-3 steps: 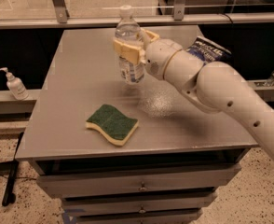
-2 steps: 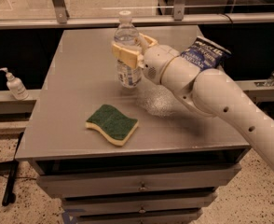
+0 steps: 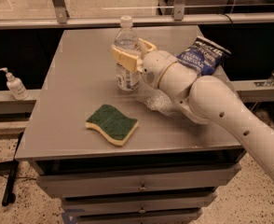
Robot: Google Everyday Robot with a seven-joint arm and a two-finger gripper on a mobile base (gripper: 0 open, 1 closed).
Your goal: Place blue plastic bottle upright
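Compared with a second ago, the blue plastic bottle (image 3: 126, 76) is seen lower, its base brought down to the table (image 3: 76, 78) or just above it; contact cannot be made out. It is upright near the middle of the tabletop. The gripper (image 3: 133, 52) is found at the bottle's mid-height, its tan fingers (image 3: 125, 59) opening around the bottle, one in front and one behind. More of the dark blue chip bag (image 3: 203, 55) is uncovered as the white arm (image 3: 211, 101) has dropped lower.

The bottle is made of clear, ribbed plastic, is topped by a white screw cap and is wrapped in a pale label. Whether liquid is held in it cannot be told. A green-topped, yellow-bodied sponge (image 3: 112, 123) of wavy outline is laid flat in front of the bottle, apart from it. A crumpled piece of clear film (image 3: 156, 101) is seen beneath the arm. The table is smooth, matte grey, with shut drawers (image 3: 139, 186) below. A small white pump dispenser (image 3: 14, 85) is set on a ledge to the left.
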